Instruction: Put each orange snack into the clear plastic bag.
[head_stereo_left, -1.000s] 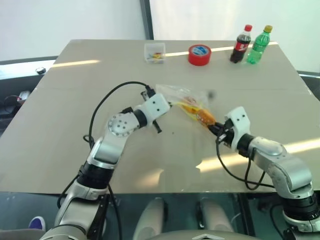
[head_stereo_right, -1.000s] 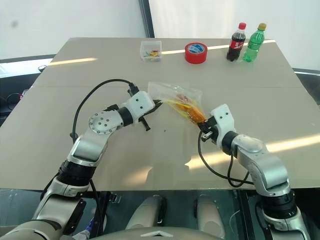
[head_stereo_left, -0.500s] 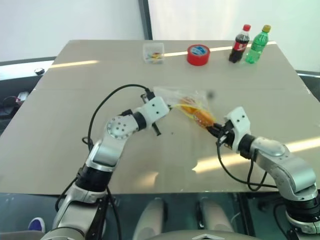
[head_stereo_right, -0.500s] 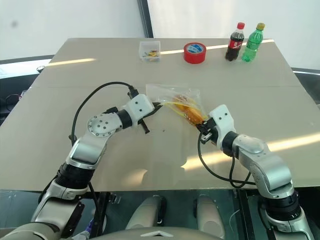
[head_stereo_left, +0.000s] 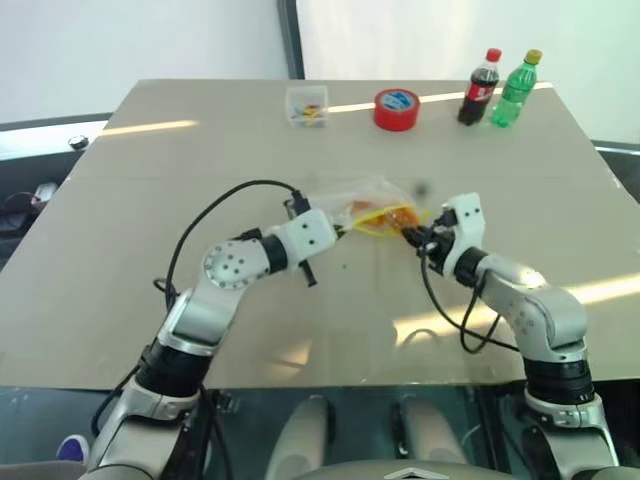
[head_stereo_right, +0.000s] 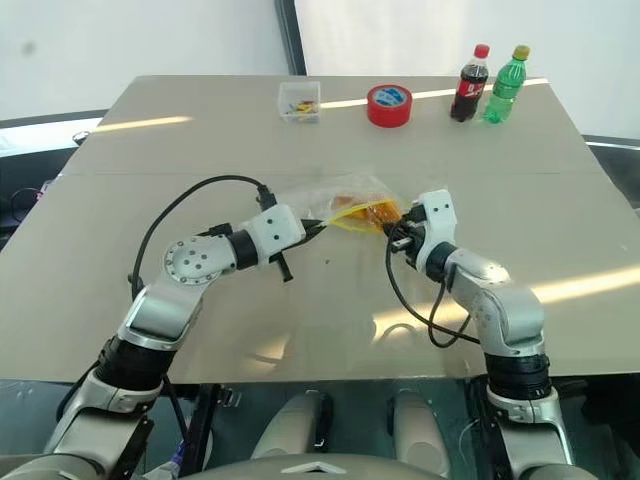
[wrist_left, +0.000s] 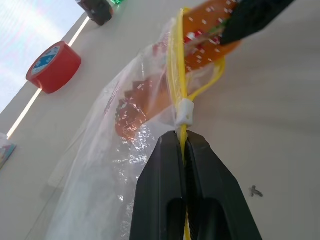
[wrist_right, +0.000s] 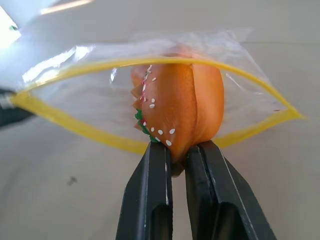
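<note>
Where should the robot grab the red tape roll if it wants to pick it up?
Probably from above: the red tape roll lies flat on the table, hole facing up, so one finger could go inside the hole and one outside, pinching the ring's wall.

I see a broad beige desk under my cameras, its matte top crossed by a faint seam running side to side. Bright streaks of light lie on it: one near the far left corner of the desk, one along its far edge, another toward its near right side. Beyond the desk stands a pale wall, with a dark upright post behind the desk's far edge and a brighter white panel to the right of that post. Dark floor with some clutter lies off the desk's left side
</note>
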